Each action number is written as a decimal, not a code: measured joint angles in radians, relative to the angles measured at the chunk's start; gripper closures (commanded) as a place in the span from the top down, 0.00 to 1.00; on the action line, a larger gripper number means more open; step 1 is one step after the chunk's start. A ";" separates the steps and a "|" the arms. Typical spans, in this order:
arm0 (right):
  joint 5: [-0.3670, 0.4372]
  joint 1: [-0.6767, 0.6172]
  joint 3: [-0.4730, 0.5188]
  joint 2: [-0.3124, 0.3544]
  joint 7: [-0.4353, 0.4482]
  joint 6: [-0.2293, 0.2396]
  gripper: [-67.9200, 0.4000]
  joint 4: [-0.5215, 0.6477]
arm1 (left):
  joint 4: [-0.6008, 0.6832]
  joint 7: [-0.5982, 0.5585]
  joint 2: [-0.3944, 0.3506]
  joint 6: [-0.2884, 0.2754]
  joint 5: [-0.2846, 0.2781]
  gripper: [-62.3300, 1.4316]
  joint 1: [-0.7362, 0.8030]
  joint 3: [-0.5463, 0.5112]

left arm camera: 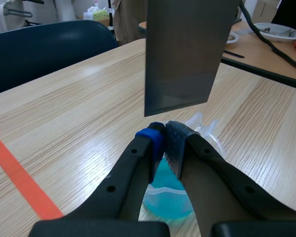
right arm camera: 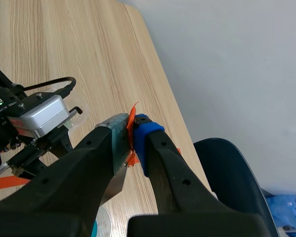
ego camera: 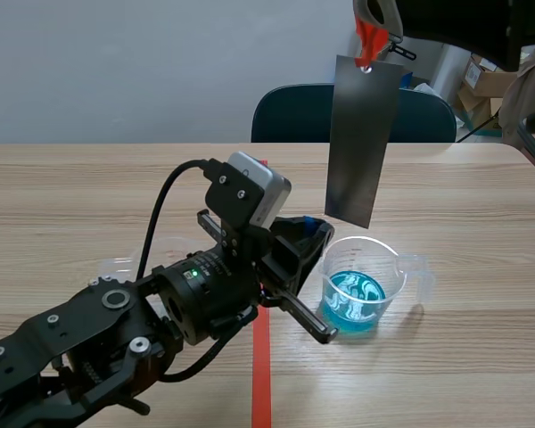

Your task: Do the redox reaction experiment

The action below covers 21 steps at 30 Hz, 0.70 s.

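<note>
the right arm is cut off at the scene view's upper edge. its wrist view shows the right gripper (right arm camera: 133, 136) with fingers closed on an orange tag (ego camera: 367, 40), which runs to a hole at the head of the grey sheet (ego camera: 361, 143). the left gripper (left arm camera: 164, 132) has its pads nearly together at the near rim of the beaker (ego camera: 388, 267), though whether the clear wall is between them is hard to make out. a second clear vessel (ego camera: 116, 265) is mostly hidden behind the left arm.

the left arm lies low, coming in from the near left across the tape (ego camera: 261, 374). the right arm is raised high.

the sheet hangs slightly tilted, its lower edge just above the beaker's far rim and apart from the blue liquid (ego camera: 352, 299). the beaker stands well in from the far edge of the table (ego camera: 71, 196), with wood showing to its right.
</note>
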 measured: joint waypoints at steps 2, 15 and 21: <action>0.000 0.000 0.000 0.000 0.000 0.000 0.01 0.000 | 0.000 -0.011 -0.015 0.001 0.000 0.06 0.009 -0.003; 0.000 0.000 0.000 0.000 0.000 0.000 0.01 0.000 | 0.210 -0.024 -0.192 0.012 0.000 0.06 0.206 -0.095; 0.000 0.000 0.000 0.000 0.000 0.000 0.01 0.000 | 0.316 -0.027 -0.296 0.041 -0.001 0.06 0.343 -0.187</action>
